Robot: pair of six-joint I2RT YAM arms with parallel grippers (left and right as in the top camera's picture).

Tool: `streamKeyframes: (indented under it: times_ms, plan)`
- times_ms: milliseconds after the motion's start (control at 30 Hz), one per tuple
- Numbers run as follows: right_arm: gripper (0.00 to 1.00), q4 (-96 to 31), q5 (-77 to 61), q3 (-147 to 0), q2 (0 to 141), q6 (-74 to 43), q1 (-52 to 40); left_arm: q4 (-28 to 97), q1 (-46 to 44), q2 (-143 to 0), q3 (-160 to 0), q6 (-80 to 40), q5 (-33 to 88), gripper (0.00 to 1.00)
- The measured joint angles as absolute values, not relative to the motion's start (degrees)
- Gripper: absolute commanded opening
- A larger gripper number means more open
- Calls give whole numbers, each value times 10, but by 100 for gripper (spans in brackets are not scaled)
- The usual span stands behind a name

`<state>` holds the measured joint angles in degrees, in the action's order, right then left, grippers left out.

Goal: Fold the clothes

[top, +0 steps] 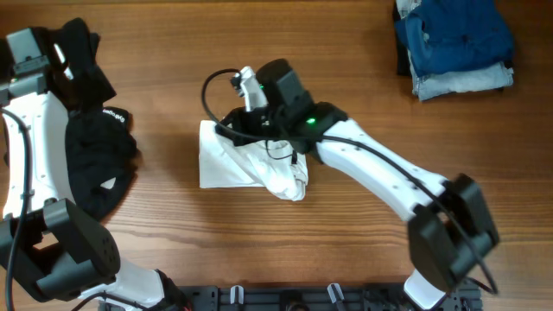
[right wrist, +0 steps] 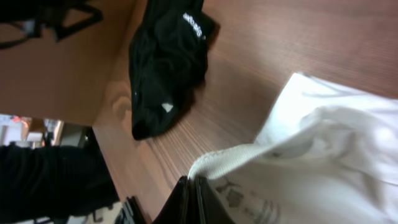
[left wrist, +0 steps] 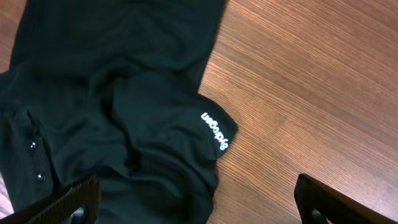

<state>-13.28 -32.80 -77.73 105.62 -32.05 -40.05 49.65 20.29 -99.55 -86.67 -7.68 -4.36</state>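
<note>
A white shirt lies partly folded at the table's middle. My right gripper is shut on its ribbed collar edge and holds that edge lifted above the rest of the shirt. A black shirt lies crumpled at the left; it fills the left half of the left wrist view, with white lettering on one sleeve. My left gripper is open and empty, hovering over the black shirt's edge. The black shirt also shows in the right wrist view.
A folded stack of blue clothes sits at the table's far right corner. Bare wooden table lies in front of the white shirt and between the two shirts.
</note>
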Motion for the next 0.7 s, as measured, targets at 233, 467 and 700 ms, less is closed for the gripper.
streamKeyframes:
  times_ms: [233, 467, 700]
  plan:
    - [79, -80, -358, -783, 1114, -323, -449, 486, 217, -995, -867, -77, -7, 100]
    - [98, -434, -273, -966, 1114, -199, -436, 485, 217, -995, -867, -77, 17, 100]
    - [81, -507, -129, -1021, 1106, -98, -371, 485, 217, -995, -867, -77, 47, 100]
